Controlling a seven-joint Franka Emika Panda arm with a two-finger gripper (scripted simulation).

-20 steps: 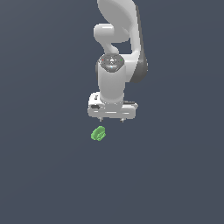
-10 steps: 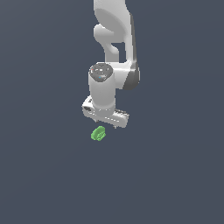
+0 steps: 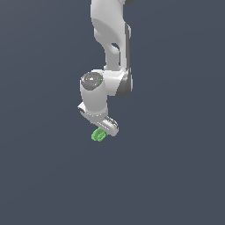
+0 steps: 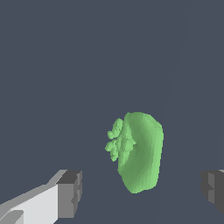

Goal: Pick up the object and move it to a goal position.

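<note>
The object is a small bright green lump on the dark floor, partly covered by the white hand in the exterior view. In the wrist view the object shows a smooth rounded side and a bumpy side. My gripper hangs just above it, and the wrist view shows the gripper open, its grey pads set wide on either side. The object lies between and a little beyond the pads, touching neither.
The dark grey floor stretches flat all around. The white arm rises from the hand toward the top of the exterior view.
The arm has swung toward the exterior view's left and come down, turning the hand, so the gripper now sits right over the object. The object has not moved.
</note>
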